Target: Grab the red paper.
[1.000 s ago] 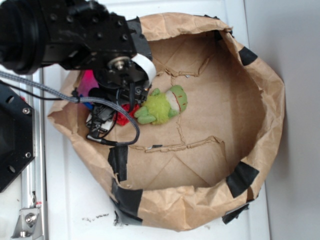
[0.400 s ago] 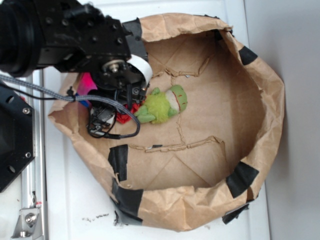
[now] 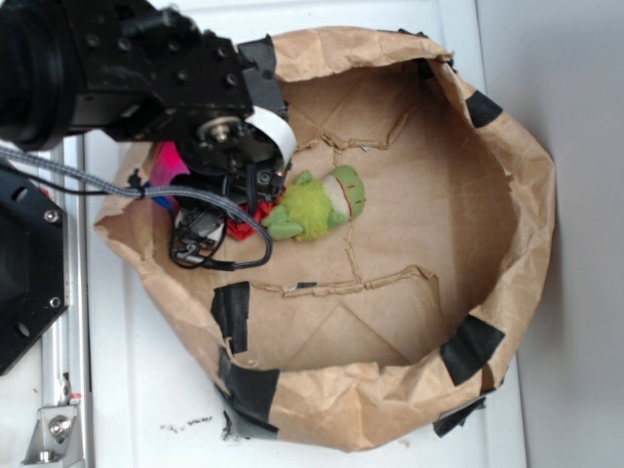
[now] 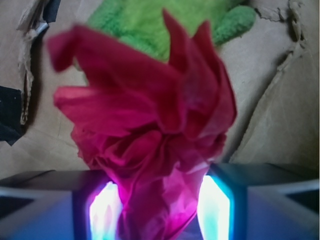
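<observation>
The red paper, a crumpled wad with many folds, fills the wrist view, and its lower end is pinched between my two fingers. My gripper is shut on the red paper. In the exterior view my gripper is inside the left part of the brown paper bag. Only a small red patch of the paper shows under the arm. The green plush frog lies just right of the paper, and its green body sits right behind the wad.
The bag's crumpled walls, patched with black tape, ring the workspace. A pink object shows at the bag's left edge behind the arm. A black cable loops below the gripper. A metal rail runs along the left.
The arm shifted slightly left and up within the bag between one second ago and 0.4 s ago, its cable loop tightening. It has held still since; the frog has not moved.
</observation>
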You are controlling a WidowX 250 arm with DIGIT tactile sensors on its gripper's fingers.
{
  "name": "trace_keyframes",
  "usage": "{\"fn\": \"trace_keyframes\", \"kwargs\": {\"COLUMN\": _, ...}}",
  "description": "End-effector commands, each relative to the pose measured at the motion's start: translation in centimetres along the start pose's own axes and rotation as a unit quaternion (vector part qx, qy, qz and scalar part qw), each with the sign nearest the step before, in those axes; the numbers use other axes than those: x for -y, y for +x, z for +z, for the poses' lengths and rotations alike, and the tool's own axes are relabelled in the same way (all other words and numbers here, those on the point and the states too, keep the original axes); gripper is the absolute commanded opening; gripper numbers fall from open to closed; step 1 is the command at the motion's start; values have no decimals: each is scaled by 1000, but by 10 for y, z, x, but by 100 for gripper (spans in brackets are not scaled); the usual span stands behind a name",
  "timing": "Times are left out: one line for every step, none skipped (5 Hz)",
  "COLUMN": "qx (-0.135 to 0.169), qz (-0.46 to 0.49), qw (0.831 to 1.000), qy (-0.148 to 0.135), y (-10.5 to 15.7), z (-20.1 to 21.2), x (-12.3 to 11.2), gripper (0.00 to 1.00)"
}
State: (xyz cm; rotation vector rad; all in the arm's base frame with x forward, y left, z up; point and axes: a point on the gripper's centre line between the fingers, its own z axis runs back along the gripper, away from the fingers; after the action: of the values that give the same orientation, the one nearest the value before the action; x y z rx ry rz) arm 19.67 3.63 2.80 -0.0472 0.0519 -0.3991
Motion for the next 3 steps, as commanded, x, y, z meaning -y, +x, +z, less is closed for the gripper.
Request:
{"fn": "trace_keyframes", "kwargs": {"qx": 61, "qz": 45, "qw": 997, "qy": 14, "y": 10, "z": 61, "x": 12, "gripper": 0}}
{"fn": "trace_keyframes", "kwargs": {"qx": 106, "qz": 123, "qw": 987, "qy": 15, "y": 42, "z": 114, "x": 8, "gripper": 0}}
{"fn": "trace_keyframes", "kwargs": {"qx": 116, "qz": 142, "qw": 983, "qy": 31, "y": 53, "z": 165, "x": 10, "gripper": 0}}
